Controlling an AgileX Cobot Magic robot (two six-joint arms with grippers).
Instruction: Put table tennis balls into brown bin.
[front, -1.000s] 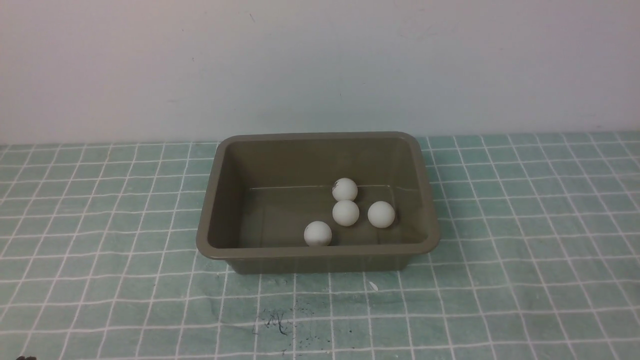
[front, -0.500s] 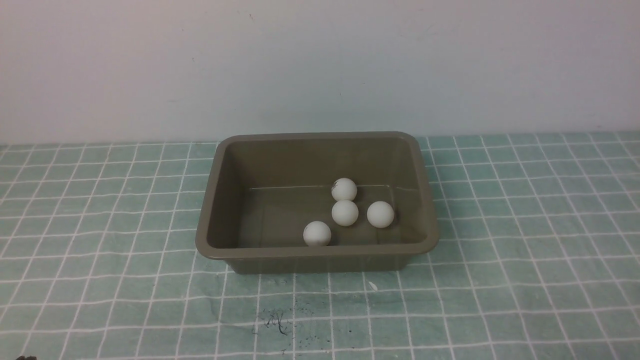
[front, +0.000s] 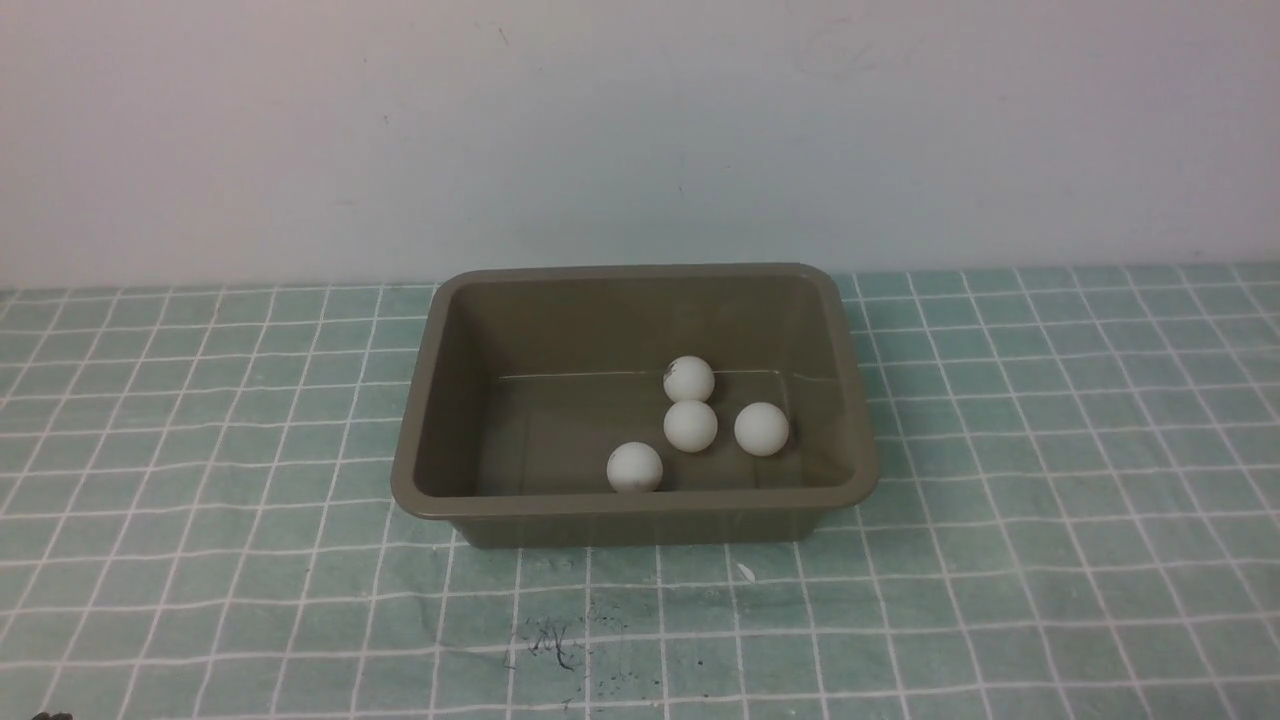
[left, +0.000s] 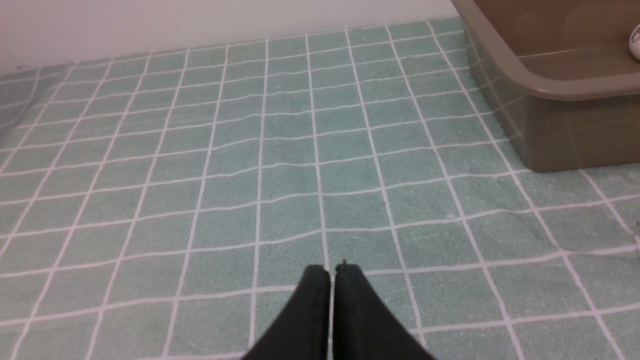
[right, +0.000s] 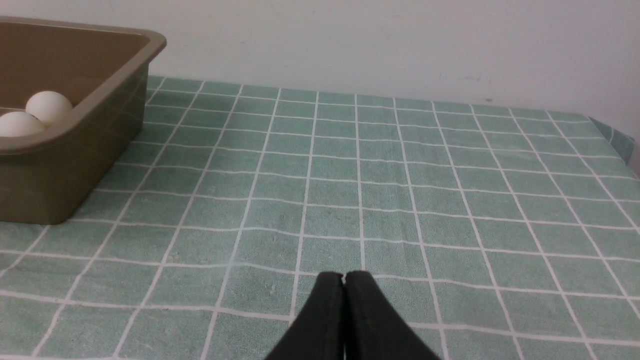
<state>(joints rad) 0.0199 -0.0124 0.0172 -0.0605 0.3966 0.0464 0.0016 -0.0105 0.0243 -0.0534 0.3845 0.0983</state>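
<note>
The brown bin (front: 640, 515) stands in the middle of the table, and several white table tennis balls lie on its floor. The ball with the dark mark (front: 689, 379) is farthest back, one ball (front: 690, 426) sits just in front of it, one (front: 761, 429) to its right, and one (front: 634, 467) by the near wall. Neither arm shows in the front view. My left gripper (left: 332, 271) is shut and empty over the cloth, with the bin (left: 565, 90) off to one side. My right gripper (right: 344, 276) is shut and empty too; its view shows the bin (right: 90, 105) with two balls (right: 48, 106).
A green cloth with a white grid (front: 1050, 450) covers the table, and a pale wall (front: 640, 130) rises right behind the bin. Dark scuff marks (front: 555, 645) stain the cloth in front of the bin. The cloth's far corner (right: 612, 137) drops off at the table edge.
</note>
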